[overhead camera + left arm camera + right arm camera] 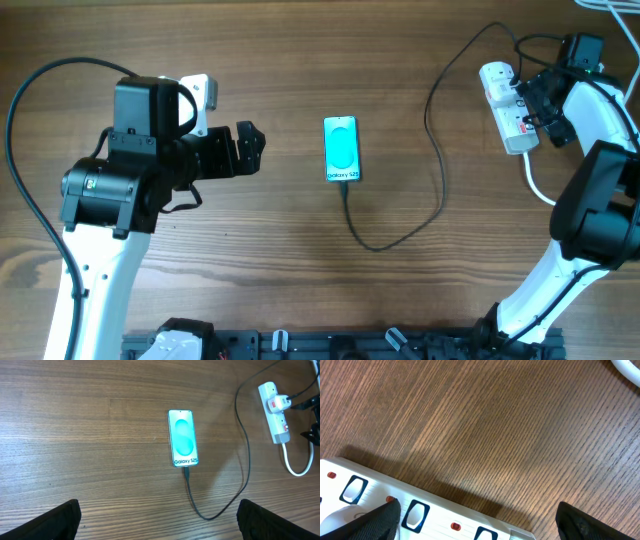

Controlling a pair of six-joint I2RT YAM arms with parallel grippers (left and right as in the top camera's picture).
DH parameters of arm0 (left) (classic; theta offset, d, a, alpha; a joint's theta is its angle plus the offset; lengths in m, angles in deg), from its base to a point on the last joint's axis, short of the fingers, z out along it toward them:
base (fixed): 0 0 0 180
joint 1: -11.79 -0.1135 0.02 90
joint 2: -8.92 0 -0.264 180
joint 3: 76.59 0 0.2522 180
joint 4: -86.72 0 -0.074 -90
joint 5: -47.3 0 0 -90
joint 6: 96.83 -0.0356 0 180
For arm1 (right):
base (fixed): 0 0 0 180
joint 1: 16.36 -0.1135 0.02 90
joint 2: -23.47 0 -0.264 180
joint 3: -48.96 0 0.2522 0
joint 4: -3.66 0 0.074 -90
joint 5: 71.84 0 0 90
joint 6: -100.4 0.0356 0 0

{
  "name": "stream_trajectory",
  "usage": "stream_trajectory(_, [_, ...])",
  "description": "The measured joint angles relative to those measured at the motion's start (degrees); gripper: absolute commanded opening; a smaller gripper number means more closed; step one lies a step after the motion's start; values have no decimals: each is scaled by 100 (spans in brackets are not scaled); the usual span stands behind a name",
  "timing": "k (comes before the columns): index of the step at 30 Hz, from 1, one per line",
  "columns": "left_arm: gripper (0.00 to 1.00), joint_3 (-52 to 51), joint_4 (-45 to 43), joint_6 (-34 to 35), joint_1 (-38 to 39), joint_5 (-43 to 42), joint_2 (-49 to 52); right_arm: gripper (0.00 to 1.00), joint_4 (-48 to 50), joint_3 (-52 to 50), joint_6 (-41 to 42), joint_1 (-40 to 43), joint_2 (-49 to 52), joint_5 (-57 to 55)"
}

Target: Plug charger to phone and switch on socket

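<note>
Wood-grain tabletop (300, 60), brown and matt, is seen under everything. Phone (341, 150), a flat rectangle with glowing teal screen, is laid face up at centre. Thin black charger (376, 247) is joined to its "Galaxy S25" end and looped away to the white, elongated socket (505, 110) at far right, in which a white plug (279, 404) is held. Left gripper (252, 150) is spread wide, well apart from the phone. Right gripper (477, 510) is likewise spread, hung over the socket's rocker switches (415, 514); contact cannot be told.

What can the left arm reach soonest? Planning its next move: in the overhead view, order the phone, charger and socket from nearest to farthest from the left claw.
1. phone, centre, facing the left claw.
2. charger, trailing from the phone's end.
3. socket, far right.
</note>
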Motion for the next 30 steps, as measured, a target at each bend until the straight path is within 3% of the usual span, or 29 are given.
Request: stream_trajectory(30, [100, 0, 0, 0, 0, 0, 0, 100, 103, -140, -44, 55, 212, 90])
